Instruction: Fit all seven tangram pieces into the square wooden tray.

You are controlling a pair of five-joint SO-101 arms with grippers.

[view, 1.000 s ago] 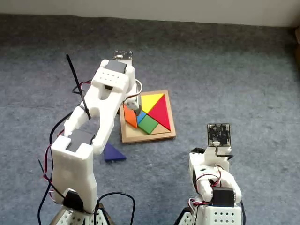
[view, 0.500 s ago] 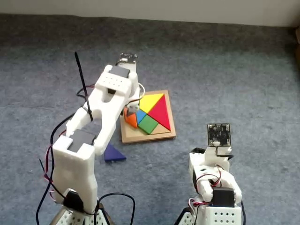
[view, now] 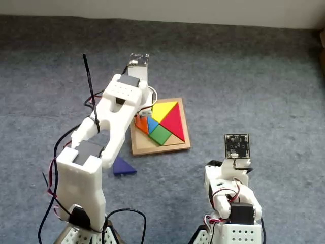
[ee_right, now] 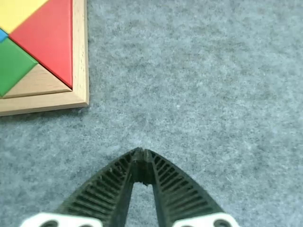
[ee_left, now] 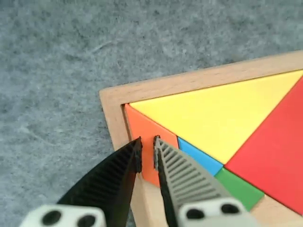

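Note:
The square wooden tray (view: 158, 148) lies mid-table holding a yellow triangle (view: 163, 110), a red triangle (view: 174, 123), a green square (view: 160, 135), a small blue piece (view: 152, 126) and an orange piece (view: 140, 124). In the left wrist view, my left gripper (ee_left: 147, 153) hangs over the orange piece (ee_left: 144, 127) in the tray's corner (ee_left: 110, 97), its fingers drawn together to a thin slit with nothing held. A dark blue triangle (view: 123, 166) rests on the carpet beside the left arm (view: 119, 109). My right gripper (ee_right: 142, 165) is shut above bare carpet, apart from the tray (ee_right: 80, 56).
A patch of bare wood (view: 175, 138) shows in the tray's near right corner. Grey carpet surrounds the tray on all sides. The right arm (view: 231, 195) stands folded near the front edge. Loose cables hang by the left arm's base.
The left arm has moved down and toward the far side, with its gripper staying over the orange piece. The right arm has kept still.

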